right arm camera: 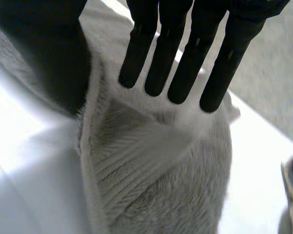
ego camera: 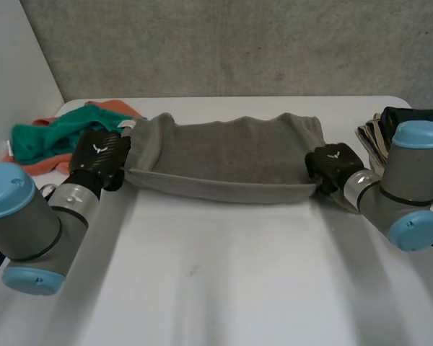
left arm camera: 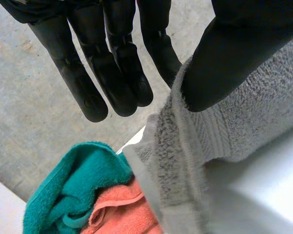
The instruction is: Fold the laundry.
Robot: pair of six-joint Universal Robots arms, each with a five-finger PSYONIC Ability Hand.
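Note:
A grey towel (ego camera: 224, 158) hangs stretched between my two hands across the back of the white table (ego camera: 224, 274), its front edge taut and sagging slightly. My left hand (ego camera: 99, 155) is at the towel's left end. In the left wrist view, the left hand (left arm camera: 112, 63) pinches the towel's hemmed edge (left arm camera: 234, 126) between its thumb and straight fingers. My right hand (ego camera: 333, 164) is at the towel's right end. In the right wrist view, the right hand (right arm camera: 185, 53) has straight fingers standing apart from the thumb, with the towel (right arm camera: 156, 180) rumpled beneath them.
A green cloth (ego camera: 50, 137) and an orange cloth (ego camera: 112, 108) lie bunched at the table's back left, right behind my left hand (left arm camera: 73, 185). A stack of folded cloths (ego camera: 379, 133) sits at the back right, beside my right arm.

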